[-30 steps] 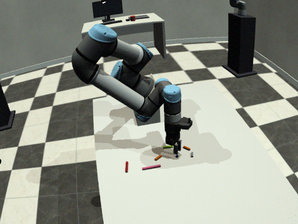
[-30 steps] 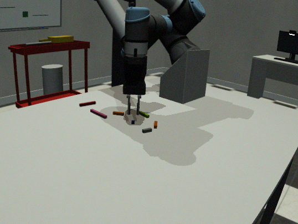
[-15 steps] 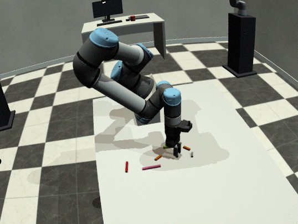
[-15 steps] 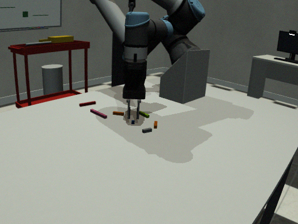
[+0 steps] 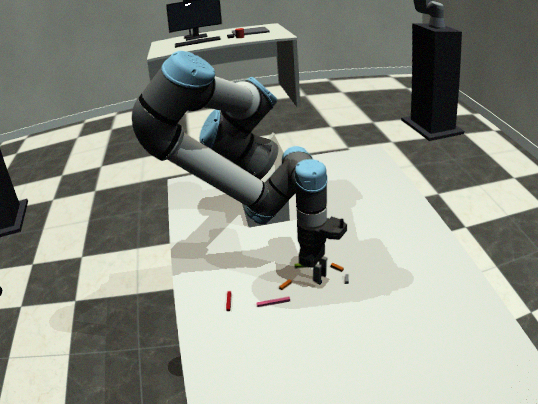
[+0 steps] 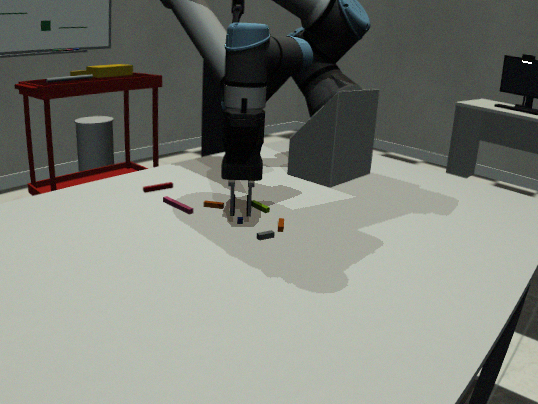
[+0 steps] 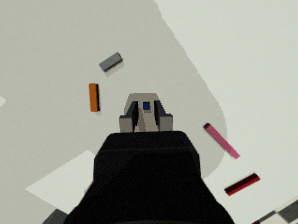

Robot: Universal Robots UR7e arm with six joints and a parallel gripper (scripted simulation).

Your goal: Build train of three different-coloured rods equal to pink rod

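Observation:
My gripper (image 6: 240,214) points straight down, low over the table, with its fingers partly open. A small blue rod (image 6: 240,220) lies on the table between the fingertips; in the wrist view the blue rod (image 7: 146,106) sits midway between the two fingers of my gripper (image 7: 146,108), with gaps on both sides. The pink rod (image 6: 177,204) lies flat to the left. A lime rod (image 6: 260,206) lies just right of the fingers. One orange rod (image 6: 213,204) lies to the left, a second orange rod (image 6: 281,224) to the right. A grey rod (image 6: 265,235) lies in front.
A red rod (image 6: 158,187) lies furthest left, beyond the pink rod. The arm's grey base block (image 6: 334,135) stands at the back of the table. All rods lie apart from one another.

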